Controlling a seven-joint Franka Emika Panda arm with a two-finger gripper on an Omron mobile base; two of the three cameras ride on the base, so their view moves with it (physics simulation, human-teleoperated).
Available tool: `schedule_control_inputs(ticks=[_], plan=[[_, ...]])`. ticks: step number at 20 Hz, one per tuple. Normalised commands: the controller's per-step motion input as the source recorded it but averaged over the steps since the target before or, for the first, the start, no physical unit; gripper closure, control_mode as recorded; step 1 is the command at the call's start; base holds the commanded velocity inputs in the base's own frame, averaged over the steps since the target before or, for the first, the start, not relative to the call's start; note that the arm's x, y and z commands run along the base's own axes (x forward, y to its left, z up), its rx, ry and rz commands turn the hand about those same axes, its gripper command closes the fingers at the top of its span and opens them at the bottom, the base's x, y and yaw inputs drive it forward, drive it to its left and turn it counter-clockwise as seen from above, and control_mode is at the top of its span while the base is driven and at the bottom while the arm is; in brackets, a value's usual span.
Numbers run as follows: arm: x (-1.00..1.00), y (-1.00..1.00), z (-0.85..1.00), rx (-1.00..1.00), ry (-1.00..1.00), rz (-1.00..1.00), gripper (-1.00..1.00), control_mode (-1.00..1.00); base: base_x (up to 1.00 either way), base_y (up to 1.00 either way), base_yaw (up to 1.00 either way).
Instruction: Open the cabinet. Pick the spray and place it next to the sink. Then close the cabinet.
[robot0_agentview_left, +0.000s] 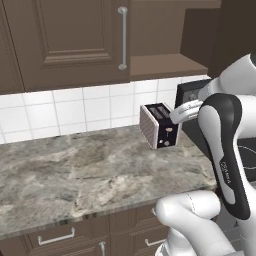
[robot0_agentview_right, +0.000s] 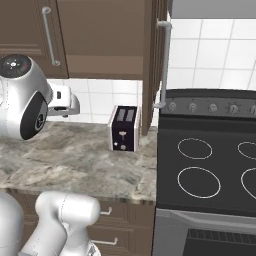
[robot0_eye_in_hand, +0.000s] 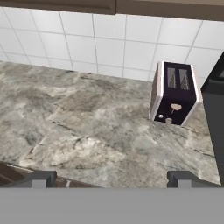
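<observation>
The dark brown wall cabinet (robot0_agentview_left: 65, 40) hangs above the counter. Its left door is closed, with a silver bar handle (robot0_agentview_left: 122, 37). Its right door (robot0_agentview_right: 150, 65) stands swung out, edge-on, handle (robot0_agentview_right: 162, 65) facing the stove. The bare lower shelf (robot0_agentview_left: 165, 65) shows inside. The spray is not visible on that shelf, and the sink is out of view. My gripper (robot0_eye_in_hand: 111, 179) is open, its fingertips (robot0_eye_in_hand: 41, 179) far apart with nothing between them. It hovers over the counter, left of the toaster, well below the cabinet (robot0_agentview_right: 100, 30). The hand (robot0_agentview_right: 67, 104) points at the bare counter left of the toaster.
A black-and-silver toaster (robot0_agentview_left: 160, 125) (robot0_agentview_right: 124, 128) (robot0_eye_in_hand: 175, 94) stands on the marble counter (robot0_agentview_left: 75, 170) by the tiled wall. A black stovetop (robot0_agentview_right: 210, 165) with ring burners adjoins the counter on the right. Drawers (robot0_agentview_left: 55, 237) with horizontal handles sit below the counter.
</observation>
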Motion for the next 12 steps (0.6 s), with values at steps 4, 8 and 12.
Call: schedule_control_inputs(ticks=[4,8,12], plan=[[0.0,0.0,0.0,0.0,0.0,0.0,-1.0,-1.0,0.0,0.0,0.0],[0.0,0.0,0.0,0.0,0.0,0.0,-1.0,-1.0,0.0,0.0,0.0],[0.0,0.0,0.0,0.0,0.0,0.0,-1.0,-1.0,0.0,0.0,0.0]])
